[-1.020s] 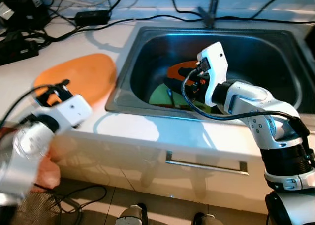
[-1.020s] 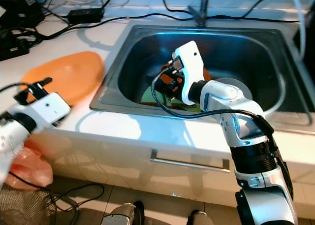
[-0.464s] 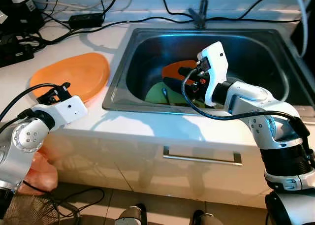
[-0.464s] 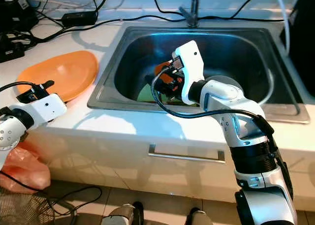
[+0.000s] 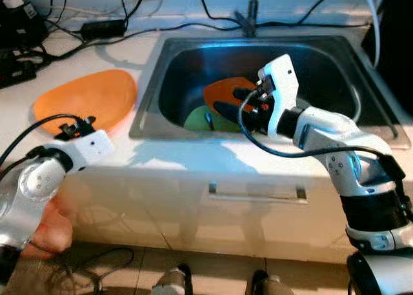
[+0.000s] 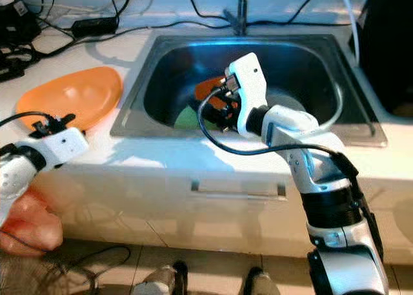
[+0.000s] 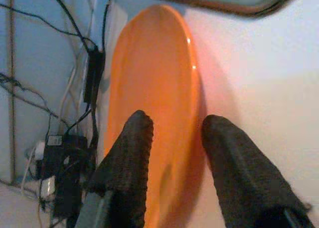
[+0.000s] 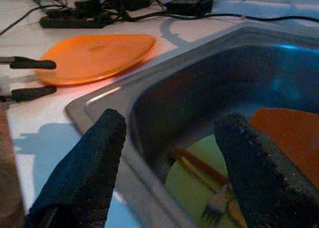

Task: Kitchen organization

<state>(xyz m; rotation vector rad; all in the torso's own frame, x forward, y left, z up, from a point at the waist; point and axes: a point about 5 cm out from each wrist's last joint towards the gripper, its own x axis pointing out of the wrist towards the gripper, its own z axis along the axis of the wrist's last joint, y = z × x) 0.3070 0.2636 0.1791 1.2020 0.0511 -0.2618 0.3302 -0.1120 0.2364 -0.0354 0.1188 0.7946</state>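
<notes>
At the white counter, my right gripper (image 8: 169, 173) over the sink (image 5: 361, 98), my left gripper (image 7: 174, 138) by the orange plate (image 5: 84, 98).

My right gripper hangs above the steel sink's near side with its two black fingers spread wide and nothing between them; below it in the basin lie a green plate (image 8: 192, 180), an orange dish (image 8: 286, 133) beside it, and chopsticks (image 8: 199, 165) with a fork resting across the green one. My left gripper hovers low at the counter's front edge, fingers parted and empty, pointing at the orange plate that lies flat on the white counter (image 5: 193, 159) left of the sink. Black cables (image 5: 97, 30) and power adapters run along the back against the pale wall. A drawer handle (image 5: 255, 193) sits under the counter front, and a tiled floor below.
</notes>
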